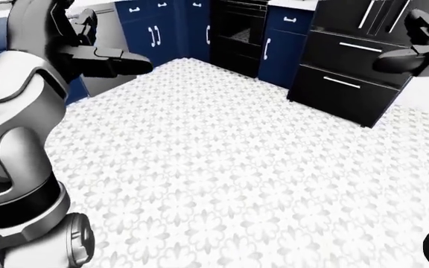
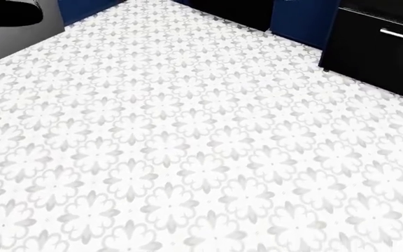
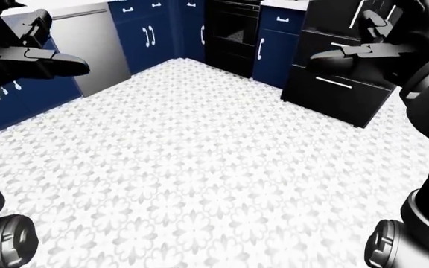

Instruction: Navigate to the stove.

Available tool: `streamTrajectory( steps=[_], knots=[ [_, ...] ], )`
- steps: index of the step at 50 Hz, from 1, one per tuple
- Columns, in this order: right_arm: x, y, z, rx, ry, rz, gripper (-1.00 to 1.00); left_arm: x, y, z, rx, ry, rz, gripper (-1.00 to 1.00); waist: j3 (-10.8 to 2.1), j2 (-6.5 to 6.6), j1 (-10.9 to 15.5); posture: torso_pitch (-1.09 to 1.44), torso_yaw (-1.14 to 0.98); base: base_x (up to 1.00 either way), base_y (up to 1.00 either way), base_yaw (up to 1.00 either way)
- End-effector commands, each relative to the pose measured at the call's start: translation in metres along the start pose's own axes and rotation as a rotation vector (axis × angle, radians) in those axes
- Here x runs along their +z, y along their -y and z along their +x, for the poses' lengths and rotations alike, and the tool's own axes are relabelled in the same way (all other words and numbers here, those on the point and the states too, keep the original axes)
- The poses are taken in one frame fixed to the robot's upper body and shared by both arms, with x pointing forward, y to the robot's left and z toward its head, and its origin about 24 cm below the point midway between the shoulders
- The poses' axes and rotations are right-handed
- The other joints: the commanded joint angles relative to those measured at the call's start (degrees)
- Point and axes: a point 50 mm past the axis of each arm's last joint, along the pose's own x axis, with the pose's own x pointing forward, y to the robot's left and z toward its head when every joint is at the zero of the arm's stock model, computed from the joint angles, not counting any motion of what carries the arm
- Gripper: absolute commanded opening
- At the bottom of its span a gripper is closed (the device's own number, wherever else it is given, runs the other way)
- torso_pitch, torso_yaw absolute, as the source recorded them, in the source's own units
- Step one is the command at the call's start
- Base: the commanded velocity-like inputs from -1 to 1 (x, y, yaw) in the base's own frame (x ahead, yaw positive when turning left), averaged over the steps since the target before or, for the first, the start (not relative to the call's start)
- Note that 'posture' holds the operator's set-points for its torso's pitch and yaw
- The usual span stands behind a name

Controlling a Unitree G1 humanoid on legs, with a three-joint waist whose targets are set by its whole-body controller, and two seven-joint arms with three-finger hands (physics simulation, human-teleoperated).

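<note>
1. Our head view looked steeply down on the patterned floor, close, catching the black drawer unit at its far right and only the lower parts of other units along its top.
2. Our left-eye and right-eye views sat higher-angled, facing across the floor toward the far blue cabinets and black oven.
3. All three shared the floor and the drawer unit.
</note>
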Motion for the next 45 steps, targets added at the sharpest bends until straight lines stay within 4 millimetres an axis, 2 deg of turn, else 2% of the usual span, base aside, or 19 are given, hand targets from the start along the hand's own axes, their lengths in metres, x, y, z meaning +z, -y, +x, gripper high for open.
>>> streamTrajectory(
  steps=[1,7,9,10,11,12,13,14,16,17,19,21,23,32,33,39,43,45],
  knots=[
    [0.018,-0.002,-0.004,0.008,0.096,-0.010,1.00,0.021,-0.007,-0.005,0.038,0.101,0.005,1.00,-1.59,-0.26,0.52,0.00,0.00,0.00,0.00,-0.26],
    [0.019,-0.002,-0.005,0.008,0.095,-0.010,1.00,0.022,-0.007,-0.006,0.037,0.101,0.006,1.00,-0.54,3.11,0.68,0.00,0.00,0.00,0.00,-0.26],
    [0.019,-0.002,-0.005,0.007,0.095,-0.011,1.00,0.021,-0.007,-0.005,0.036,0.100,0.006,1.00,-0.82,5.58,0.50,0.00,0.00,0.00,0.00,-0.25],
    [0.020,-0.001,-0.006,0.006,0.096,-0.011,1.00,0.021,-0.007,-0.005,0.036,0.100,0.006,1.00,-1.55,7.67,0.47,0.00,0.00,0.00,0.00,-0.26],
    [0.020,-0.001,-0.005,0.005,0.097,-0.010,1.00,0.021,-0.007,-0.005,0.036,0.100,0.006,1.00,-1.18,5.37,0.83,0.00,0.00,0.00,0.00,-0.25],
    [0.020,0.000,-0.005,-0.002,0.098,-0.008,1.00,0.021,-0.007,-0.005,0.036,0.099,0.007,1.00,-1.06,6.08,0.59,0.00,0.00,0.00,0.00,-0.26],
    [0.020,0.001,-0.004,-0.011,0.101,-0.008,1.00,0.021,-0.007,-0.005,0.036,0.099,0.008,1.00,-1.17,6.06,0.69,0.00,0.00,0.00,0.00,-0.13],
    [0.020,0.000,-0.004,0.001,0.100,0.008,1.00,0.021,-0.006,-0.005,0.035,0.099,0.008,1.00,-0.27,5.17,0.95,0.00,0.00,0.00,0.00,0.00],
    [0.019,-0.001,-0.004,0.005,0.104,0.009,1.00,0.021,-0.006,-0.005,0.035,0.098,0.008,1.00,-0.30,3.73,0.70,0.00,0.00,0.00,0.00,0.00],
    [0.019,-0.001,-0.004,0.002,0.104,0.002,1.00,0.020,-0.007,-0.004,0.035,0.098,0.007,1.00,0.21,2.93,0.86,0.00,0.00,0.00,0.00,0.00],
    [0.021,-0.004,-0.005,0.025,0.124,-0.010,1.00,0.020,-0.007,-0.005,0.034,0.096,0.007,1.00,0.30,0.19,1.42,0.00,0.00,0.00,0.00,0.00],
    [0.022,-0.006,-0.005,0.033,0.129,-0.017,1.00,0.020,-0.006,-0.005,0.033,0.096,0.007,1.00,0.79,0.72,1.54,0.00,0.00,0.00,0.00,0.00],
    [0.025,-0.006,-0.006,0.038,0.140,-0.016,1.00,0.020,-0.007,-0.004,0.033,0.097,0.007,1.00,0.24,0.87,1.47,0.00,0.00,0.00,0.00,0.00],
    [0.024,-0.010,-0.007,0.062,0.135,-0.024,1.00,0.020,-0.007,-0.004,0.034,0.095,0.005,1.00,-0.05,1.48,1.00,0.00,0.00,0.01,0.00,0.00],
    [0.023,-0.010,-0.007,0.061,0.134,-0.025,1.00,0.020,-0.007,-0.004,0.033,0.094,0.005,1.00,-1.46,1.67,0.84,0.00,0.00,0.09,0.00,0.00],
    [0.024,-0.011,-0.008,0.068,0.138,-0.028,1.00,0.021,-0.008,-0.005,0.035,0.095,0.002,1.00,0.53,2.72,0.58,0.00,0.00,0.26,0.00,0.00],
    [0.026,-0.010,-0.007,0.064,0.143,-0.029,1.00,0.022,-0.008,-0.004,0.035,0.095,0.001,1.00,0.15,1.59,0.67,0.00,0.00,0.33,0.00,0.00],
    [0.026,-0.009,-0.008,0.060,0.145,-0.028,1.00,0.022,-0.007,-0.005,0.034,0.094,0.001,1.00,0.19,0.03,0.95,0.00,0.00,0.42,0.00,0.00]
  ],
)
